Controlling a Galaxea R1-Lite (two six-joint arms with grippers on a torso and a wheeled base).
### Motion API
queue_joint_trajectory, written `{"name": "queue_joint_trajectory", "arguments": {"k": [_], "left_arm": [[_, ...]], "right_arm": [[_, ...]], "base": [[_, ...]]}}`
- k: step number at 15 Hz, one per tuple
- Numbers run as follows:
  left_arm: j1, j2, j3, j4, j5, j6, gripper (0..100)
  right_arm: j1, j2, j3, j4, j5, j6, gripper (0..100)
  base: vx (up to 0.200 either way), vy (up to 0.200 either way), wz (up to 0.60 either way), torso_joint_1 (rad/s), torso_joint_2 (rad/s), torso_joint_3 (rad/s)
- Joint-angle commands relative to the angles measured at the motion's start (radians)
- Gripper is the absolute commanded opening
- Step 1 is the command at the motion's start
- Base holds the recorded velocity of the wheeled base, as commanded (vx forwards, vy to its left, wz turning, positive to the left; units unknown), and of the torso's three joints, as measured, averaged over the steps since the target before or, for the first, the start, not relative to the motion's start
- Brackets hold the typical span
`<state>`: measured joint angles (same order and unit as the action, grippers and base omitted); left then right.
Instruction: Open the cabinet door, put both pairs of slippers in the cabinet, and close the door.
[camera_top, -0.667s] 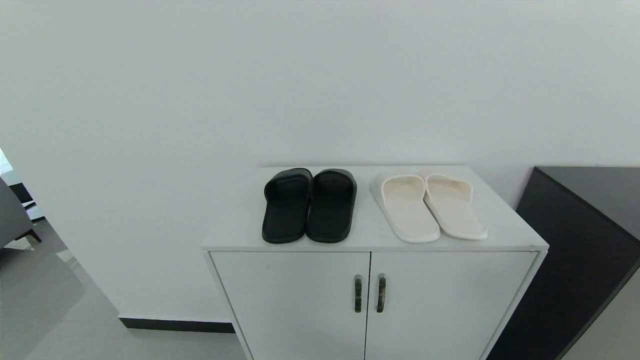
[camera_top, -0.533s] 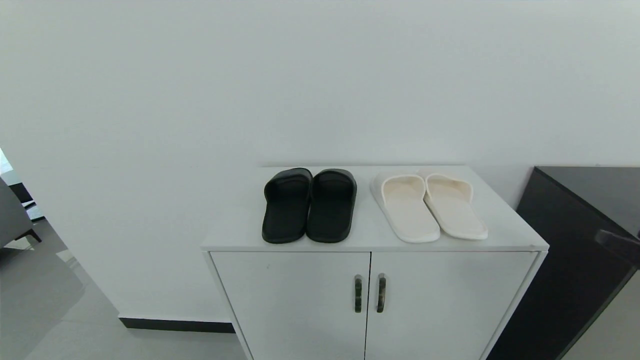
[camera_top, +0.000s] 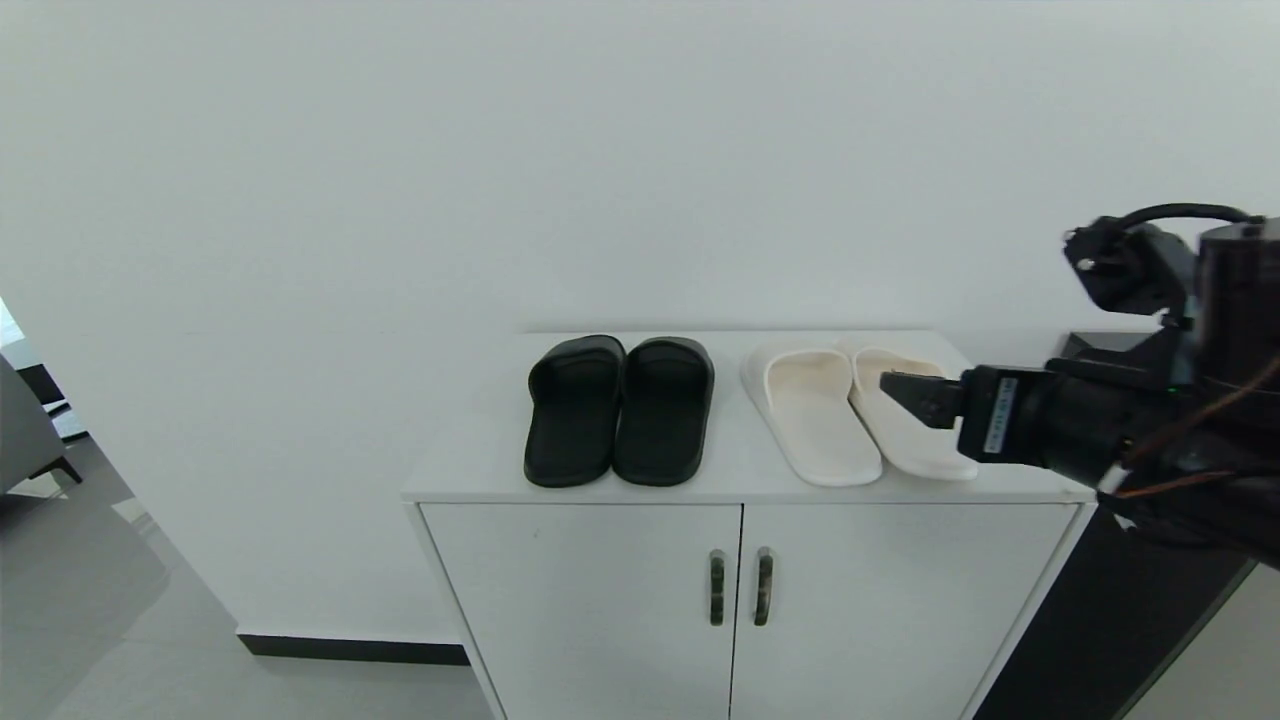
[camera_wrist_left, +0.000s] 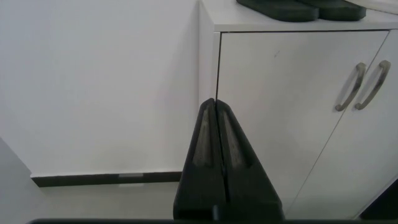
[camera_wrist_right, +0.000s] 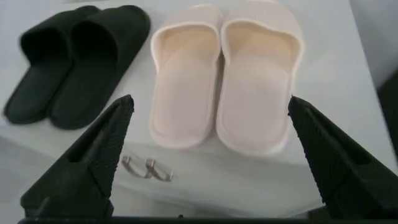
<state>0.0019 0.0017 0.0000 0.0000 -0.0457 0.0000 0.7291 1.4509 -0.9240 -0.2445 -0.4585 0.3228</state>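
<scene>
Left gripper (camera_wrist_left: 215, 155): low, near the cabinet's left front corner. The jaws are pressed together and hold nothing, and they point toward the left door.
Cabinet doors (camera_top: 600, 600): both closed, so I judge the opening step not yet done.
Handles (camera_top: 716, 587): two upright bars side by side at the centre seam, the obvious place to pull.
Right gripper (camera_top: 905, 398): above the right end of the cabinet top (camera_top: 740, 480). The jaws are spread wide and empty, facing the cream pair, probably lined up for a grasp.
Cream slippers (camera_top: 860, 415): on the right half of the top, side by side, toes toward the wall.
Black slippers (camera_top: 618, 410): left of them, a gap between the pairs, turned the same way.
</scene>
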Motion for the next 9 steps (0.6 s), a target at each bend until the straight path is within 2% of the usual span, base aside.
{"name": "queue_joint_trajectory", "arguments": {"k": [1,4,9], "left_arm": [[0.001,0.0,0.0,0.0,0.001,-0.002,0],[0.001,0.0,0.0,0.0,0.001,-0.002,0],[0.001,0.0,0.0,0.0,0.001,-0.008,0]], "right_arm": [[-0.019,0.2,-0.105,-0.049,-0.008,-0.021,100],[-0.059,0.301,-0.164,-0.101,-0.009,-0.071,100],[-0.091,0.376,-0.196,-0.104,-0.032,-0.076,100]], "base": [[0.0,0.0,0.0,0.0,0.0,0.0],[0.0,0.0,0.0,0.0,0.0,0.0],[0.0,0.0,0.0,0.0,0.0,0.0]]}}
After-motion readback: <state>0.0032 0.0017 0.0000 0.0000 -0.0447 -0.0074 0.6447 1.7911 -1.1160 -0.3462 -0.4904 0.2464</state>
